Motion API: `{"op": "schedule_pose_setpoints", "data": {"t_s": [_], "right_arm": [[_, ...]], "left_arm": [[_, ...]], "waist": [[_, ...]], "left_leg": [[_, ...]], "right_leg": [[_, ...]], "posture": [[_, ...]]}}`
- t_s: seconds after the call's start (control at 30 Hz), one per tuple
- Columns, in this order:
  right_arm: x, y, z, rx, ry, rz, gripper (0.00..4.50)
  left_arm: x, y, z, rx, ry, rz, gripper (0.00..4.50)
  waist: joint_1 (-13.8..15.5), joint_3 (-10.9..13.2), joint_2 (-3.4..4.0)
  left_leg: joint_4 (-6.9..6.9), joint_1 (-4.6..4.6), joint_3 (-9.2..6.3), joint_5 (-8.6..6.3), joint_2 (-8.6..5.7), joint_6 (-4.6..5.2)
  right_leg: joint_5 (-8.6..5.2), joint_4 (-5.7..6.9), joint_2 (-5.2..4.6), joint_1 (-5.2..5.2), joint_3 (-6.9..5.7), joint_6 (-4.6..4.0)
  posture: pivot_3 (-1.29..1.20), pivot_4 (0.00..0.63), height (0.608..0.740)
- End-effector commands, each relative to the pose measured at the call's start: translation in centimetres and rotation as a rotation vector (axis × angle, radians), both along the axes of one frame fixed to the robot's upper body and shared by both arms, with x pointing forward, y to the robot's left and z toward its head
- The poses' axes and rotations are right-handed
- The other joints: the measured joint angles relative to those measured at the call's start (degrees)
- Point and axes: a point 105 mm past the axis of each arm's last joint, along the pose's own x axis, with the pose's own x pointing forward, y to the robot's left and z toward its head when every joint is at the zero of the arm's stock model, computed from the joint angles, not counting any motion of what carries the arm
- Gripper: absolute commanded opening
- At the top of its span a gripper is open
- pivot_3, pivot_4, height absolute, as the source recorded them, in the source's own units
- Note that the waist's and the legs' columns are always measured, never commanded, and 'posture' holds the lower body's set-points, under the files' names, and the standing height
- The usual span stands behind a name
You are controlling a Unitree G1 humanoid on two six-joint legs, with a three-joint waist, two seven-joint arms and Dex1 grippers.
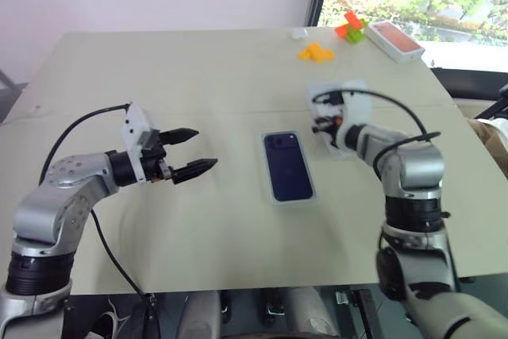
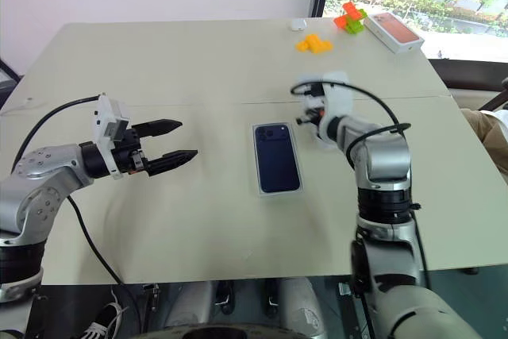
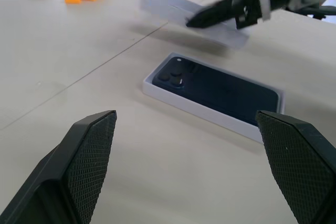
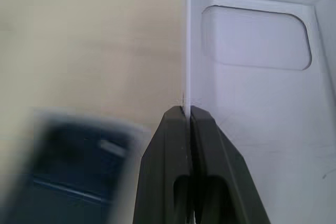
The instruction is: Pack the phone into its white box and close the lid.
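My left gripper point(image 1: 196, 151): nearest me on the left, hovering above the table point(image 1: 198, 69); its two black fingers stand wide apart with nothing between them, pointing toward the middle.
The phone point(image 2: 277, 156): dark navy, glossy, camera bump at its far corner; it lies face down inside the white box point(image 3: 157, 88), whose thin white rim frames it on the tabletop between my two arms.
The box floor: hidden under the phone, so I cannot make out its colour.
My right gripper point(image 4: 189, 115): just beyond and right of the phone, held above the table; its fingers are pinched tight on one thin side wall of the lid point(image 4: 262, 103).
The lid: blurred in my head views and in my left wrist view, part covered by my wrist. My right wrist view looks into its white underside, with a rounded recess in the inner panel; the printed top face is turned away.
Far right corner: orange blocks point(image 1: 316, 53), a red and green piece point(image 1: 350, 27) and a white box with orange-red top point(image 1: 395, 40), well apart from the phone.
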Motion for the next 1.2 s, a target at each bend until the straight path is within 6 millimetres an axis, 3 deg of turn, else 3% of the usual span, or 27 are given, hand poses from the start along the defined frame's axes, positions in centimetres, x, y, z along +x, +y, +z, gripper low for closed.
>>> {"op": "schedule_pose_setpoints", "data": {"t_s": [0.03,0.13,0.27,0.37,0.57,0.73,1.2], "right_arm": [[-1.8,3.2,4.3,0.243,-0.054,0.17,0.06],[-4.0,6.6,5.2,0.459,0.065,0.36,0.06],[-4.6,8.6,5.2,0.678,0.17,0.44,0.06],[-4.9,9.8,3.8,0.727,0.248,0.458,0.06],[-5.3,11.0,1.2,0.816,0.393,0.426,0.06],[-6.0,11.8,1.0,0.856,0.434,0.443,0.06],[-7.4,11.8,0.2,0.922,0.522,0.414,0.06]], "left_arm": [[0.7,0.4,1.6,-0.025,-0.061,0.039,4.5],[1.1,0.8,2.3,-0.056,-0.077,0.068,4.5],[1.4,1.3,2.4,-0.064,-0.073,0.091,4.5],[1.3,1.4,2.6,-0.069,-0.088,0.106,4.5],[0.6,1.8,2.5,-0.08,-0.076,0.125,4.5],[0.2,1.7,2.2,-0.087,-0.06,0.124,4.5],[0.3,1.0,2.0,-0.095,-0.048,0.105,4.5]], "waist": [[0.2,0.0,0.0],[0.2,0.0,0.0],[0.3,0.0,0.01],[0.2,0.0,0.0],[-0.4,0.0,0.02],[-0.2,0.0,0.02],[-0.3,0.0,0.02]], "left_leg": [[0.0,0.0,0.0,0.0,0.0,-0.01],[0.04,-0.02,0.0,0.0,-0.01,-0.01],[0.06,-0.05,0.01,0.0,-0.06,0.0],[0.08,-0.06,0.01,0.0,-0.15,0.0],[-0.05,-0.01,0.03,0.01,-0.13,0.0],[-0.06,-0.02,0.02,0.02,-0.09,-0.02],[0.01,-0.06,0.03,0.02,-0.1,0.0]], "right_leg": [[0.01,0.01,0.0,0.0,0.0,-0.01],[0.13,0.02,-0.05,0.0,0.0,-0.22],[0.15,0.01,-0.14,0.0,0.0,-0.26],[0.15,0.01,-0.23,0.01,-0.01,-0.27],[0.15,0.03,-0.21,-0.01,0.0,-0.27],[0.15,0.08,-0.16,-0.06,0.0,-0.27],[0.09,0.06,-0.15,-0.05,0.01,-0.16]], "posture": [[0.0,0.15,0.737],[0.0,0.15,0.737],[0.0,0.15,0.737],[0.0,0.15,0.737],[0.0,0.15,0.737],[0.0,0.15,0.737],[0.0,0.15,0.737]]}}
